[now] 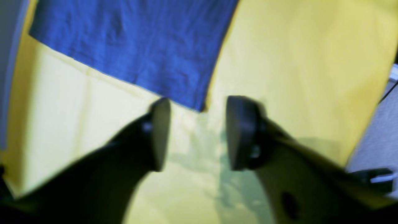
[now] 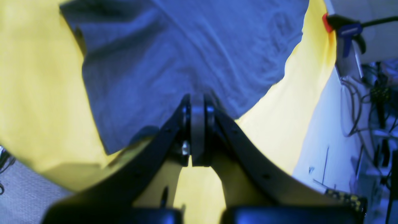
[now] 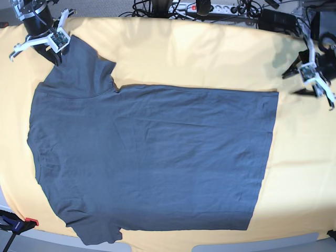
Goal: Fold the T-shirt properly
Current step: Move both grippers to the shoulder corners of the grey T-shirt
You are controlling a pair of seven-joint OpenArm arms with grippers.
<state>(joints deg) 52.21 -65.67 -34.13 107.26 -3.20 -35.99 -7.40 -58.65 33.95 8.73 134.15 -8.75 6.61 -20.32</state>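
The dark slate-blue T-shirt [image 3: 152,157] lies spread flat on the yellow tablecloth [image 3: 210,58], collar end to the left and hem to the right. At the far left, my right gripper [image 3: 55,52] is shut but empty above the upper sleeve; in the right wrist view the fabric [image 2: 186,46] lies flat beneath the closed fingertips [image 2: 197,101]. My left gripper [image 3: 297,81] hovers open just right of the hem's far corner. In the left wrist view that corner [image 1: 199,107] of the T-shirt [image 1: 140,46] sits just beyond the gap of the open left gripper [image 1: 199,133], which holds nothing.
A blue clamp with a red tip [image 3: 16,224] grips the table's near left edge, and the same clamp [image 2: 345,31] shows in the right wrist view. A power strip and cables [image 3: 210,8] run along the far edge. The floor lies beyond the cloth's edges.
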